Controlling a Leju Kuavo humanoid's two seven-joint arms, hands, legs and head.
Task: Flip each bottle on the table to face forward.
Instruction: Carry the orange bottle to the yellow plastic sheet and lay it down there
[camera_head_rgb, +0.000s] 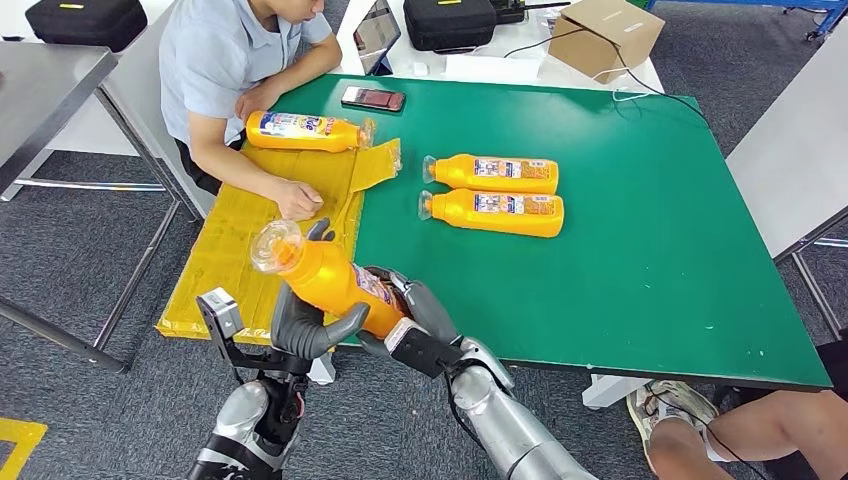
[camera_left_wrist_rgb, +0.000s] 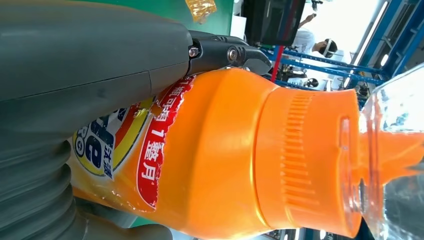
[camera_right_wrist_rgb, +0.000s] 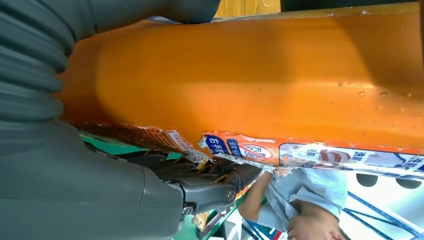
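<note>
Bottles are our concern, and one orange bottle (camera_head_rgb: 325, 277) is lifted off the green table (camera_head_rgb: 640, 240), held above its near left corner with the clear cap (camera_head_rgb: 274, 246) pointing up and away from us. Our left hand (camera_head_rgb: 305, 325) cradles the upper body from beneath, thumb across the front; our right hand (camera_head_rgb: 415, 310) clasps the base end, so both hands support the same bottle. In the left wrist view the torn label (camera_left_wrist_rgb: 150, 150) sits under the thumb, and in the right wrist view the label's ragged edge (camera_right_wrist_rgb: 240, 150) runs along the bottle's side.

We judge this to be the turning step: the bottle is mid-handling, not yet laid down. Next we would need to roll it between the hands until the label faces forward, then lower it flat on the table without letting it slip.

Two more bottles (camera_head_rgb: 492, 173) (camera_head_rgb: 495, 212) lie side by side near the table's middle, labels showing. A fourth bottle (camera_head_rgb: 305, 131) lies on the yellow cardboard (camera_head_rgb: 215, 265) beside a seated person, whose hand (camera_head_rgb: 297, 198) rests on that cardboard just beyond our bottle's cap. A phone (camera_head_rgb: 373, 98) lies at the far edge.
</note>
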